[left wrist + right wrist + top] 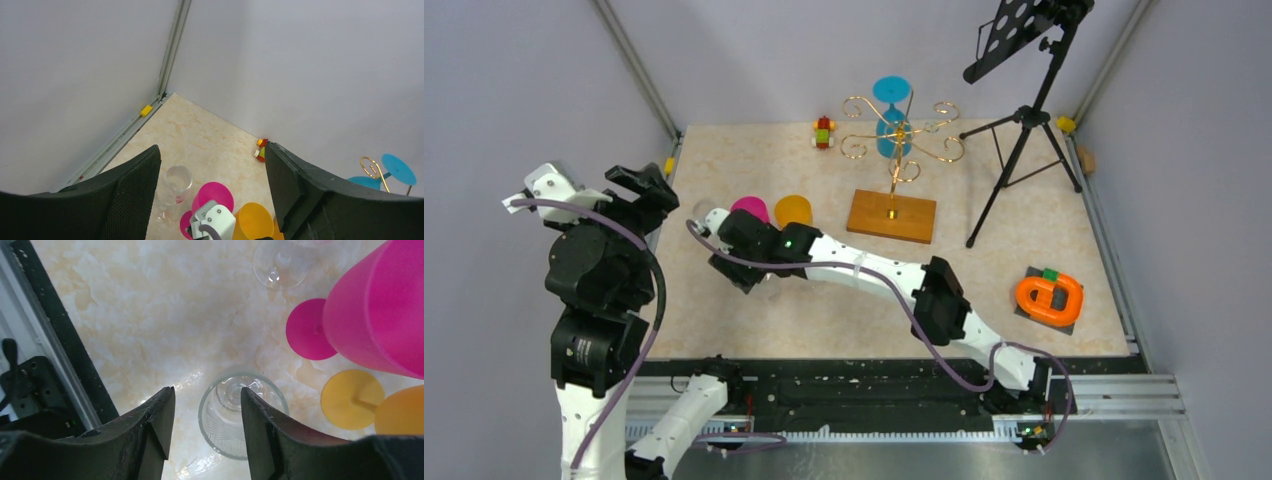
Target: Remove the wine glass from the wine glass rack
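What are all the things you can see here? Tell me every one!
wine glass rack: 1, gold wire on brown wooden base, back middle
blue wine glass: 1, blue, hanging foot-up on the rack
pink wine glass: 1, pink, left side
orange wine glass: 1, orange, beside the pink one
clear wine glasses: 2, see-through; one under the right gripper, the other near the pink one
toy car: 1, red, yellow, green; left of the rack
tripod stand: 1, black, back right
loop toy: 1, orange, front right
left gripper: 1, black, open, empty
right gripper: 1, black, open
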### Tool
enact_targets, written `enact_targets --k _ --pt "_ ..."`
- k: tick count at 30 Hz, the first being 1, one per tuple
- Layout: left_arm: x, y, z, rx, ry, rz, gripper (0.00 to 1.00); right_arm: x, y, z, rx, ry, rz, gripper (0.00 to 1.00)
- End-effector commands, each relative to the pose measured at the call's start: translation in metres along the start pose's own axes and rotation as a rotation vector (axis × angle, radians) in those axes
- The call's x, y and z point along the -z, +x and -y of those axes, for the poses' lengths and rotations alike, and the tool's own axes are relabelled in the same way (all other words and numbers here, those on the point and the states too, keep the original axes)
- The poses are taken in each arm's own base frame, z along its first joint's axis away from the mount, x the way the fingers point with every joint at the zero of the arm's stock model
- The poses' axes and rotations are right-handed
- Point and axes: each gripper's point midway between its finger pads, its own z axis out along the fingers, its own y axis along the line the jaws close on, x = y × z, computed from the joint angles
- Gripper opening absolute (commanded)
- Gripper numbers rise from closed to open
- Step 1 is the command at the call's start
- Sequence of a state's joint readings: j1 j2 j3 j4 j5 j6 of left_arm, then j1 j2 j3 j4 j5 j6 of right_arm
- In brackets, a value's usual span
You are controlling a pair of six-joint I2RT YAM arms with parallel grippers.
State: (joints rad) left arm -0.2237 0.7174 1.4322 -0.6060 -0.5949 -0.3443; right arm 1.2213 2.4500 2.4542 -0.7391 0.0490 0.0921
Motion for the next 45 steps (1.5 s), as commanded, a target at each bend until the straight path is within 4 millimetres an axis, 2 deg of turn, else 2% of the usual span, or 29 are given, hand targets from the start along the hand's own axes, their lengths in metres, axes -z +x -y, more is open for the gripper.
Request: enact_targets --k 1,5,9,14,15,17,22,26,30,34,38,41,45 --pt "0.009 -0.019 0.016 0.062 0.093 0.04 0.8 0.091 -0.089 -0.016 -0.041 -0.062 0.259 0.52" --pt "0.012 -0.02 0.034 0.105 0.183 0.017 0.8 0.127 -0.103 -0.012 -0.071 -0.047 0.308 0.52" --pt "0.001 -0.007 0.057 0.123 0.252 -0.039 0.78 0.162 -0.109 0.002 -0.105 0.005 0.349 0.39" --pt "-0.011 0.006 0.08 0.154 0.309 -0.1 0.77 0.193 -0.091 0.038 -0.19 0.117 0.355 0.22" --pt "-0.012 0.007 0.085 0.166 0.327 -0.102 0.77 0.194 -0.085 0.047 -0.205 0.142 0.349 0.2" --pt "-0.015 0.008 0.095 0.191 0.364 -0.106 0.77 0.214 -0.082 0.062 -0.227 0.18 0.375 0.18" --pt "-0.027 0.024 0.131 0.218 0.484 -0.177 0.78 0.273 -0.082 0.088 -0.257 0.264 0.479 0.29" --pt "-0.044 0.055 0.176 0.239 0.619 -0.324 0.78 0.328 -0.08 0.111 -0.315 0.324 0.582 0.34" --pt "-0.06 0.071 0.221 0.302 0.775 -0.408 0.79 0.381 -0.073 0.13 -0.358 0.41 0.704 0.47" --pt "-0.077 0.086 0.262 0.364 0.915 -0.485 0.84 0.425 -0.059 0.148 -0.402 0.518 0.794 0.53" --pt "-0.104 0.101 0.292 0.453 0.975 -0.531 0.88 0.454 -0.046 0.156 -0.431 0.573 0.85 0.54" --pt "-0.114 0.099 0.315 0.574 1.042 -0.573 0.87 0.466 -0.035 0.159 -0.448 0.592 0.869 0.54" --pt "-0.127 0.116 0.336 0.704 1.046 -0.649 0.72 0.471 -0.027 0.16 -0.467 0.595 0.877 0.54"
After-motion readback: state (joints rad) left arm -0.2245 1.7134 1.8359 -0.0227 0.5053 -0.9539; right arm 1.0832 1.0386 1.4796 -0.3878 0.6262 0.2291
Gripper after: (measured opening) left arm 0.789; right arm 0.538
